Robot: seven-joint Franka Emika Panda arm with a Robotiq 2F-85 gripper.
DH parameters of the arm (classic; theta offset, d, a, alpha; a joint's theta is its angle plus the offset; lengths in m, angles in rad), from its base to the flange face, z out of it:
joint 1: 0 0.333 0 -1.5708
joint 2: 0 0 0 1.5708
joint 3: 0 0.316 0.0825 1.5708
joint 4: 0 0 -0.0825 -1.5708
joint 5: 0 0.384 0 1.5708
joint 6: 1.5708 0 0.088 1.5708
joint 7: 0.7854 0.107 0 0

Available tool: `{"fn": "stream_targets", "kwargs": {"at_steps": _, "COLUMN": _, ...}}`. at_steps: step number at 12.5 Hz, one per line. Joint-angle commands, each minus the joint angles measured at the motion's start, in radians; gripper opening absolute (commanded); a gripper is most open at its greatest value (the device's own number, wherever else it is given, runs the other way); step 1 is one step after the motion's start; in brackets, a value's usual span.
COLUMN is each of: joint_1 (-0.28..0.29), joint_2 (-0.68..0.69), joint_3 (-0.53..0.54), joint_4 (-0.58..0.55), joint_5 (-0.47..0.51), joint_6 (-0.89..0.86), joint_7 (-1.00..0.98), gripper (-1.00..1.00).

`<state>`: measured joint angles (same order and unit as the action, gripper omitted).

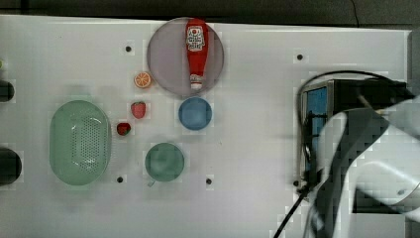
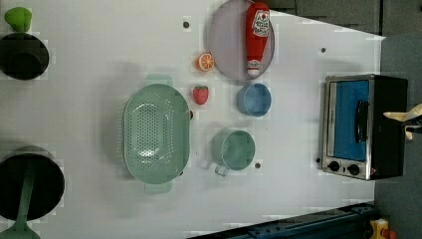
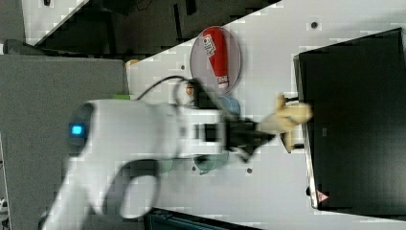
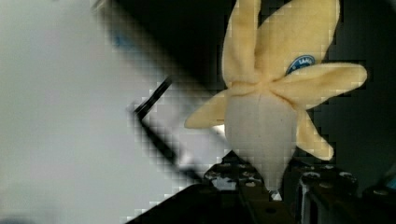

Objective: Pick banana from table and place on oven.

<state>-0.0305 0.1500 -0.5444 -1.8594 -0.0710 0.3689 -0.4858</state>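
the white arm (image 3: 139,139) reaches level across the right view, its black gripper (image 3: 261,136) pointing toward the oven (image 3: 354,120). the jaws are clamped on the pale lower end of the banana (image 4: 273,107), a soft toy one, half peeled, with yellow peel flaps spread out above the pale flesh and a small blue sticker on one flap. in the wrist view the black fingers (image 4: 243,186) sit on either side of the banana's tip.

in the right view the banana (image 3: 289,117) sticks out ahead of the gripper and hangs at the edge of the oven's black top, above the table (image 3: 268,191); whether it touches the oven cannot be told. in the left view the banana (image 2: 405,117) shows at the far right, overlapping the right edge of the oven's black top (image 2: 390,124).

behind the gripper, back along the arm in the right view, lie the ketchup bottle (image 3: 216,55) on a grey plate (image 3: 203,67), a blue cup (image 3: 233,103) and a green mug (image 3: 210,163). in the top view the arm (image 1: 366,163) covers much of the oven (image 1: 317,114); well away from it sit a green colander (image 1: 79,142), two strawberries (image 1: 138,109) and an orange slice (image 1: 142,80).
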Motion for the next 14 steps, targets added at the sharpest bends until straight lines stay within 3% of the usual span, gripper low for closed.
{"fn": "stream_targets", "kwargs": {"at_steps": 1, "joint_1": -0.024, "joint_2": 0.017, "joint_3": -0.059, "joint_4": 0.014, "joint_5": 0.030, "joint_6": 0.106, "joint_7": -0.290, "gripper": -0.59}}
{"fn": "stream_targets", "kwargs": {"at_steps": 4, "joint_1": -0.031, "joint_2": 0.077, "joint_3": -0.092, "joint_4": 0.015, "joint_5": 0.107, "joint_6": 0.128, "joint_7": -0.317, "gripper": -0.59}}
{"fn": "stream_targets", "kwargs": {"at_steps": 5, "joint_1": -0.034, "joint_2": 0.088, "joint_3": -0.092, "joint_4": 0.016, "joint_5": 0.110, "joint_6": 0.135, "joint_7": -0.320, "gripper": -0.50}}
{"fn": "stream_targets", "kwargs": {"at_steps": 11, "joint_1": -0.027, "joint_2": 0.080, "joint_3": -0.086, "joint_4": 0.031, "joint_5": 0.110, "joint_6": 0.159, "joint_7": -0.375, "gripper": 0.84}}
{"fn": "stream_targets", "kwargs": {"at_steps": 12, "joint_1": -0.022, "joint_2": 0.076, "joint_3": -0.085, "joint_4": 0.036, "joint_5": 0.109, "joint_6": 0.157, "joint_7": -0.376, "gripper": 0.99}}
{"fn": "stream_targets", "kwargs": {"at_steps": 14, "joint_1": -0.010, "joint_2": 0.051, "joint_3": -0.084, "joint_4": 0.060, "joint_5": 0.080, "joint_6": 0.136, "joint_7": -0.374, "gripper": 1.00}}
